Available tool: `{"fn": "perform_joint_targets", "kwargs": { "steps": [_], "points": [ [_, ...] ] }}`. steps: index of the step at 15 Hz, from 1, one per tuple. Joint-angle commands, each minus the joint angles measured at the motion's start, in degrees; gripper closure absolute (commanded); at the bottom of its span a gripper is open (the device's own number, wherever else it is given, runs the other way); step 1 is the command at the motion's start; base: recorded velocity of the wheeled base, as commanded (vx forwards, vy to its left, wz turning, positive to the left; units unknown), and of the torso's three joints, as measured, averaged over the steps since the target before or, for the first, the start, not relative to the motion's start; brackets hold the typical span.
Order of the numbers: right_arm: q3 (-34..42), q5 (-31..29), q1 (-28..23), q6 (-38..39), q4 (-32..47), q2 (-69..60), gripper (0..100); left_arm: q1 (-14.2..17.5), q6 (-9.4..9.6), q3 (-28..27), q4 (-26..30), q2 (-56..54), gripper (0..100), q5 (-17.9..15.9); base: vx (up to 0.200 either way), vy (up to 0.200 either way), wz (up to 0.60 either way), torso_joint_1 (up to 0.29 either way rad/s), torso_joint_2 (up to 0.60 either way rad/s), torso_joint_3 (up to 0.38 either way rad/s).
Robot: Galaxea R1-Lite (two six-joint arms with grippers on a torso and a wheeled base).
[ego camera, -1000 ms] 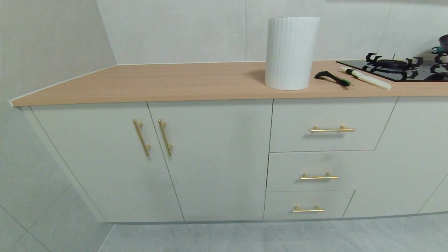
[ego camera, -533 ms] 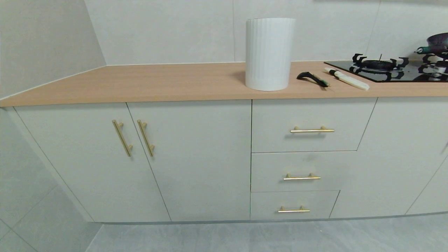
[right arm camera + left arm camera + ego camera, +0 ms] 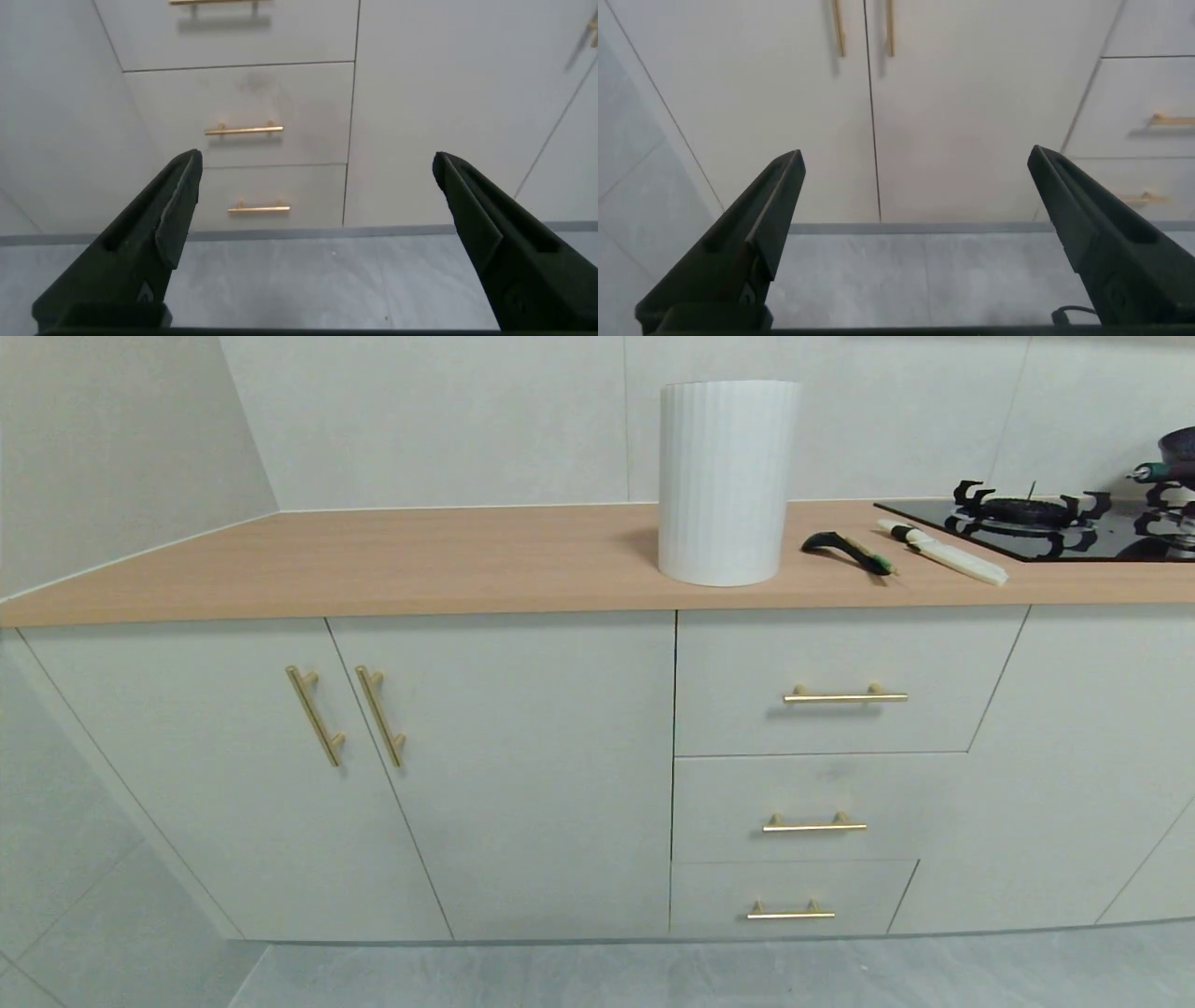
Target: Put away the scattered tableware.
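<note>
Right tool point(image 3: 316, 161) gaping empty before drawers point(image 3: 238, 103), nearer peeler point(image 3: 845, 549) and knife point(image 3: 945, 553) slanting on bench point(image 3: 420, 560) above; left tool point(image 3: 915, 157) gaping too.

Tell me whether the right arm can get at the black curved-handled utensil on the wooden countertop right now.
Probably not from where it is: the open right tool hangs low, facing the lower white drawers, while the black curved-handled utensil lies up on the wooden countertop. Nothing covers it.
</note>
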Motion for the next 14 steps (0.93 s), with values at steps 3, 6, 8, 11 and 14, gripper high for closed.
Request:
{"fn": "perform_joint_targets", "kwargs": {
  "steps": [3, 6, 8, 11, 14],
  "points": [
    [0.0, 0.0, 0.0, 0.0, 0.0, 0.1, 0, 0.0, 0.18, 0.1, 0.0, 0.1, 0, 0.0, 0.0, 0.0, 0.0, 0.0, 0.0, 0.0],
    [0.0, 0.0, 0.0, -0.1, 0.0, 0.1, 0, 0.0, 0.18, 0.1, 0.0, 0.1, 0, 0.0, 0.0, 0.0, 0.0, 0.0, 0.0, 0.0],
    [0.0, 0.2, 0.0, -0.2, 0.0, 0.1, 0, 0.0, 0.18, 0.1, 0.0, 0.1, 0, 0.0, 0.0, 0.0, 0.0, 0.0, 0.0, 0.0],
    [0.0, 0.3, 0.0, -0.4, 0.1, 0.1, 0, 0.0, 0.18, 0.1, 0.0, 0.1, 0, 0.0, 0.0, 0.0, 0.0, 0.0, 0.0, 0.0],
    [-3.2, 0.3, 0.0, 0.7, -2.3, 0.1, 0, 0.0, 0.18, 0.1, 0.0, 0.1, 0, 0.0, 0.0, 0.0, 0.0, 0.0, 0.0, 0.0]
  ]
}}
